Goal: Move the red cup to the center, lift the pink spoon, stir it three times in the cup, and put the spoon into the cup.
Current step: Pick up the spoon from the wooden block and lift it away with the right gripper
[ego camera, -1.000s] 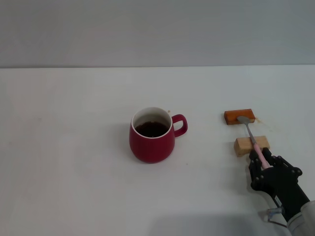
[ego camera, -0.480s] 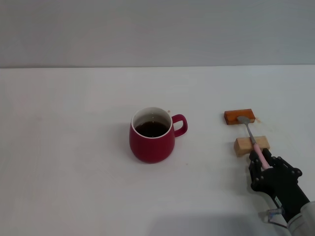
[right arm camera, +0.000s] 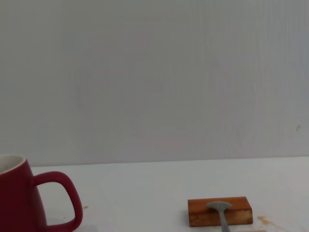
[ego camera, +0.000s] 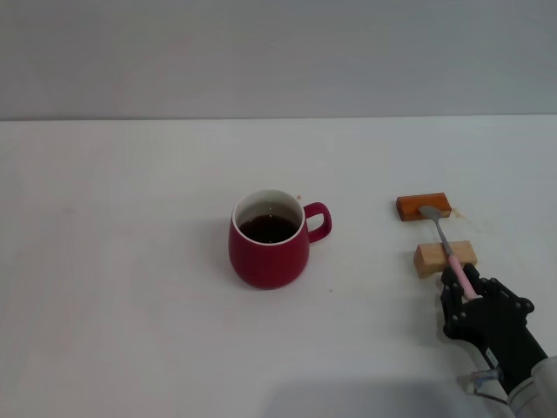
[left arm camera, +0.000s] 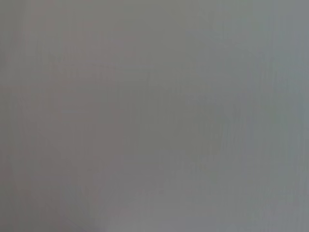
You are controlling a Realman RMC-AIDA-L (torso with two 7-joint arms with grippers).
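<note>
Almost nothing is changing from the frames half a second and a second ago. The red cup [ego camera: 270, 239] is sitting mid-table on the white tabletop [ego camera: 130, 261], handle pointing to the robot's right, dark liquid inside; same spot as before. The pink spoon [ego camera: 448, 246] is lying across two blocks, its grey bowl resting on the orange-brown block [ego camera: 424, 206] and its neck crossing the light wooden block [ego camera: 445, 258], unmoved. The right gripper [ego camera: 466, 290] is staying at the near right of the table, its fingers already closed around the pink handle end; the spoon is not yet lifting. The right wrist view is showing the cup's handle [right arm camera: 60, 198] and the spoon bowl [right arm camera: 219, 206] on the orange-brown block. The left wrist view is showing only flat grey; the left gripper is out of sight.
</note>
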